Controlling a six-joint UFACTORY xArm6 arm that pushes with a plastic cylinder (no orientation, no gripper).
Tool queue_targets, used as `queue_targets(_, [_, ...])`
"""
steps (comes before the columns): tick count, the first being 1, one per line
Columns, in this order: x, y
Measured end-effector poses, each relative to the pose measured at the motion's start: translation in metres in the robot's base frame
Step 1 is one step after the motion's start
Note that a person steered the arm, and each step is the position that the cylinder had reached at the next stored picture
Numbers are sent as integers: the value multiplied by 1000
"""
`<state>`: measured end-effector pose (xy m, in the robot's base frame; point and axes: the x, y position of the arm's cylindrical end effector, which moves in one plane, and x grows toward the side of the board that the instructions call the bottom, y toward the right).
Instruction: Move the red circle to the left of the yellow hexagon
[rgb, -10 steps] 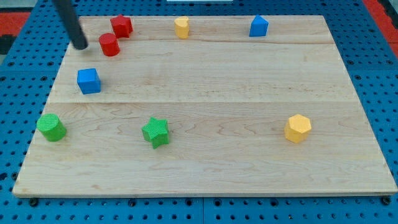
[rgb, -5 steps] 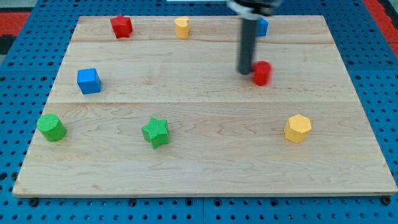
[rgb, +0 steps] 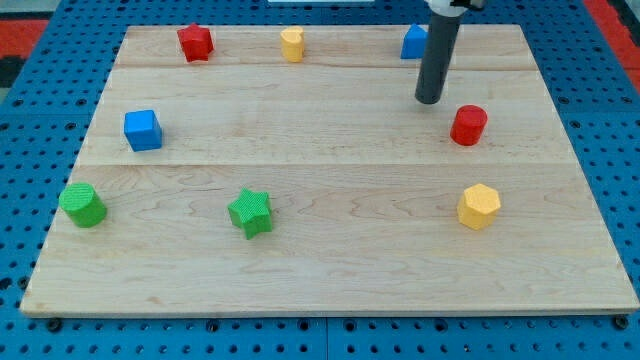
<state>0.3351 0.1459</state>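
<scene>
Wooden board (rgb: 330, 250) on blue pegboard fills your camera view. You'll see my tip (rgb: 429, 100), a bare rod holding nothing, just left of the red circle (rgb: 468, 125), apart from it. That circle sits beyond the yellow hexagon (rgb: 479, 206), slightly left.

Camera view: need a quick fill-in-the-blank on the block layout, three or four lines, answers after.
1. The red circle sits toward the view's ____ from the yellow hexagon.
2. My tip is to the view's upper ____ of the red circle, not touching it.
3. The green star lies to the view's ____ of the green cylinder.

Answers: top; left; right
</scene>
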Motion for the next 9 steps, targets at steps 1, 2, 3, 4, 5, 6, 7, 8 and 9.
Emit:
queue_targets(1, [17, 43])
queue_targets(2, [35, 53])
queue_targets(3, [67, 50])
queue_targets(4, [82, 42])
queue_targets(5, [68, 34])
queue_targets(6, [48, 33])
queue_targets(7, [92, -19])
queue_targets(8, [131, -82])
queue_targets(9, [131, -93])
